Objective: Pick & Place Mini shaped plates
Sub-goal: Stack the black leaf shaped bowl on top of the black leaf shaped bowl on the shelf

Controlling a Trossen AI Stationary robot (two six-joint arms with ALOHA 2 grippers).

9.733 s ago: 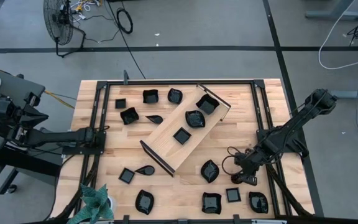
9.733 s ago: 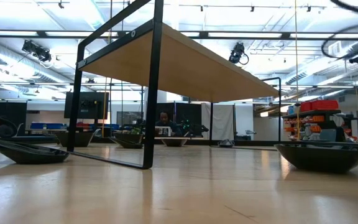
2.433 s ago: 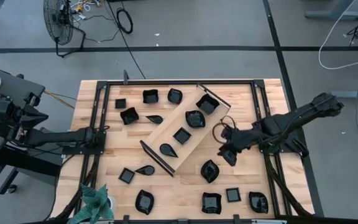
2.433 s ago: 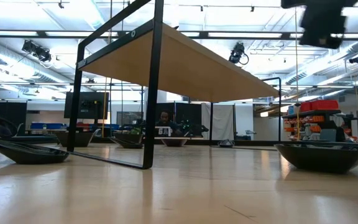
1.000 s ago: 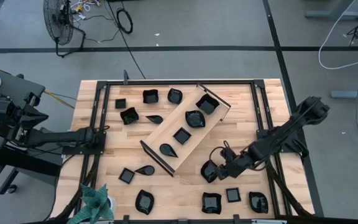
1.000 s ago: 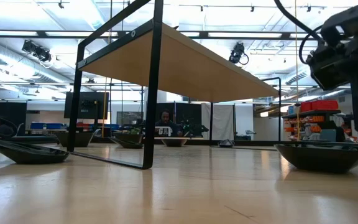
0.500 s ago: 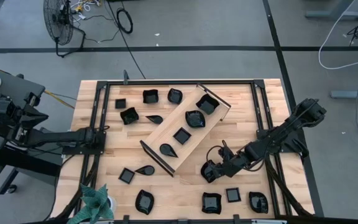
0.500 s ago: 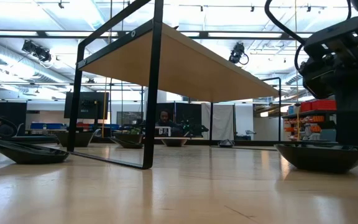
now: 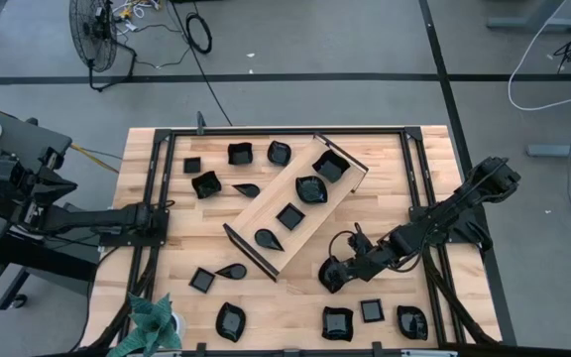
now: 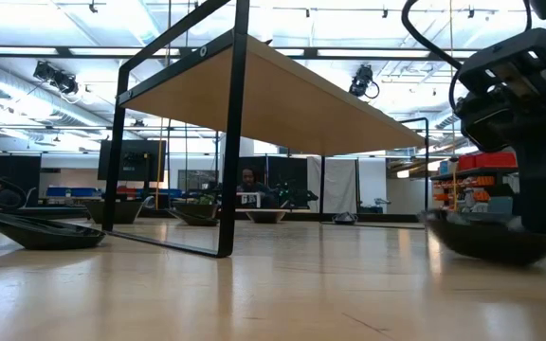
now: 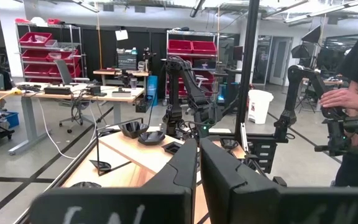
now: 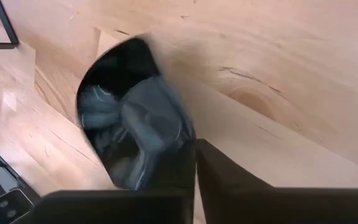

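- The light butcher-block wooden table (image 9: 181,223) with a black metal frame along its edges carries everything.
- The long light-wood tray with black ends (image 9: 295,203) lies diagonally across the table's middle and holds four small glossy black dishes: a square one (image 9: 330,166) at the far end, a rounded one (image 9: 311,188), a small square one (image 9: 289,215) and a teardrop one (image 9: 266,238).
- The right arm reaches in from the table's right edge; the right gripper (image 9: 333,272) is low at the tray's near right side, with its fingers pinched together on the rim of a leaf-shaped glossy black dish (image 12: 132,112). In the right wrist view the rim sits between the two dark fingertips; whether the dish touches the wood cannot be told.
- The left arm waits along the table's left edge, and the left gripper (image 11: 198,163) has its fingers pressed together on nothing.
- More black dishes lie loose: five beyond the tray at the far left, such as a wavy-rimmed one (image 9: 206,183), and six along the near edge, such as a square one (image 9: 372,310).
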